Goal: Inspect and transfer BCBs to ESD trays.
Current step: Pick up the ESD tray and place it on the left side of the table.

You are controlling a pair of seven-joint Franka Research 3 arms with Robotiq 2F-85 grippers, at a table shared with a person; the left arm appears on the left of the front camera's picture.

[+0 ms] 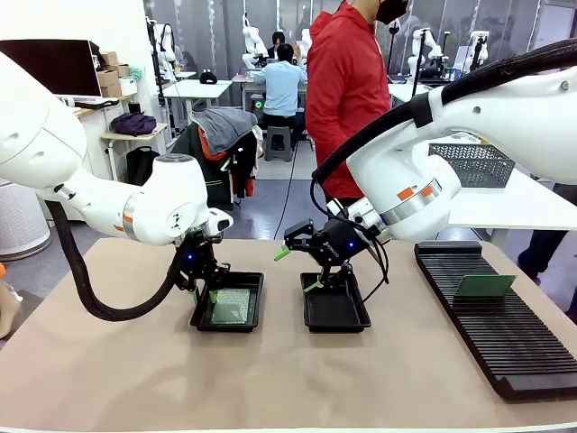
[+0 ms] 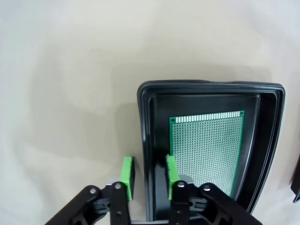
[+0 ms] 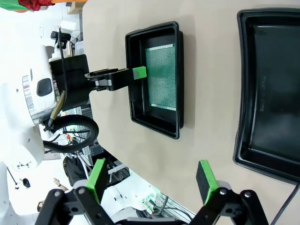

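Observation:
A green BCB (image 1: 231, 305) (image 2: 208, 150) (image 3: 161, 77) lies flat in the left black ESD tray (image 1: 255, 281) (image 2: 211, 86) (image 3: 154, 124). My left gripper (image 1: 206, 287) (image 2: 149, 173) straddles that tray's side wall. One pad is outside the wall and one inside, each with a narrow gap to it. The second ESD tray (image 1: 335, 311) (image 3: 274, 93) has a bare floor. My right gripper (image 1: 297, 271) (image 3: 152, 174) hangs wide open over its far end, holding nothing. Another BCB (image 1: 484, 286) stands tilted in the ribbed rack.
A long black ribbed rack (image 1: 505, 334) lies along the table's right side. Behind it, a grey wire-mesh basket (image 1: 473, 164) sits on a white table. A person in a red jacket (image 1: 347, 90) stands at the far edge. Bare tabletop stretches in front of both trays.

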